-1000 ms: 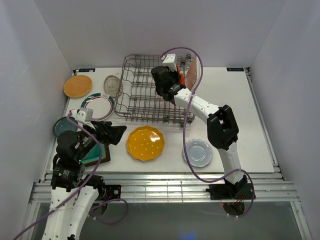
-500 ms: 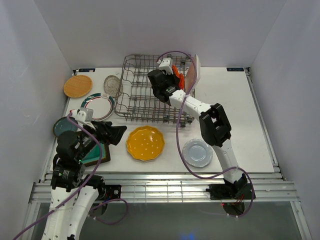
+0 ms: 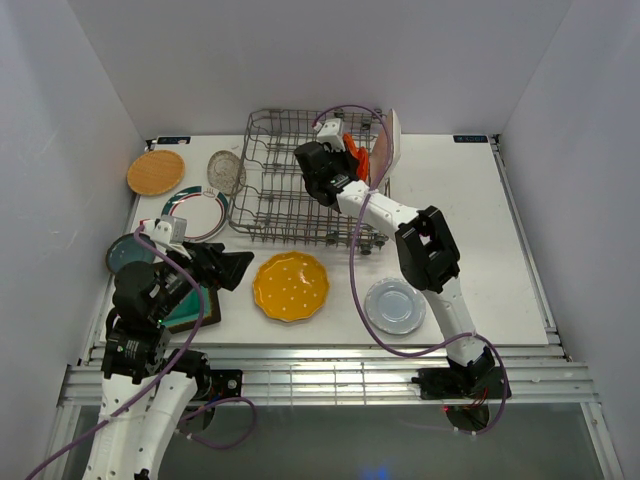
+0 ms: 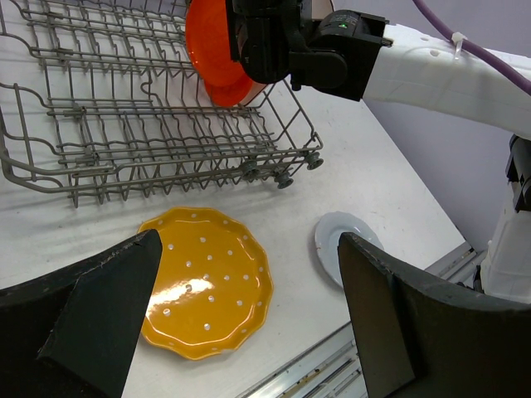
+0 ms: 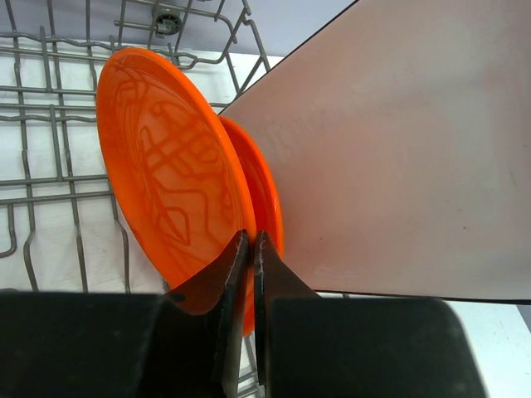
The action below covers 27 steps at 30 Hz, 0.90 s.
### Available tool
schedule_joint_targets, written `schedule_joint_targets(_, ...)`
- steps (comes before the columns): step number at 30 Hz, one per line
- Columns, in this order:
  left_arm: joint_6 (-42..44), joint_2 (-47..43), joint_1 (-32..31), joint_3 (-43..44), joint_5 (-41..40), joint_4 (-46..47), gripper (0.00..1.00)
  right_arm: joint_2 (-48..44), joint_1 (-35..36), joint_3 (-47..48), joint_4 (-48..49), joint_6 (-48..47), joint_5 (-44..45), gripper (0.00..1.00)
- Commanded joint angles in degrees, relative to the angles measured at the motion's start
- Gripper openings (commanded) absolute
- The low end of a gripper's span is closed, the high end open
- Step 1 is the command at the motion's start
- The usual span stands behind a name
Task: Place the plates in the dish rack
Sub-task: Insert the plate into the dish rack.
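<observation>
The dish rack (image 3: 280,190) stands at the back middle of the table. At its right end my right gripper (image 3: 345,150) is shut on the rim of the orange-red plate (image 5: 166,182), which stands upright among the tines. A white rectangular plate (image 5: 398,166) leans just right of it. My left gripper (image 3: 238,268) hovers open at the near left, empty, looking down on the yellow scalloped plate (image 4: 203,282) and the pale grey plate (image 4: 336,245). Both of those lie flat in front of the rack.
Left of the rack lie a wooden plate (image 3: 156,172), a clear glass plate (image 3: 226,172) and a white green-rimmed plate (image 3: 196,212). A dark teal plate (image 3: 128,252) and a square teal plate (image 3: 190,310) sit partly under my left arm.
My right gripper has shifted down with the orange-red plate, uncovering more of the white rectangular plate. The left arm has not moved.
</observation>
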Motion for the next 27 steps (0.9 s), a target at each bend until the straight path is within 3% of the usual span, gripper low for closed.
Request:
schedule_joint_targets(1,0.4,-0.5,-0.3,-0.2,0.6,1.0,0.98,-0.8,0.1,2.0,-0.3,4.1,0.7,0.08)
schedule_joint_targets(18,0.4,-0.7,-0.5,-0.3,0.6,1.0,0.98,-3.0,0.1,0.0,-8.7,13.5,-6.3,0.09)
schedule_joint_targets(27,0.4,-0.8,-0.6,-0.3,0.6,1.0,0.98,-4.8,0.1,-0.9,-11.0,15.8,-8.6,0.19)
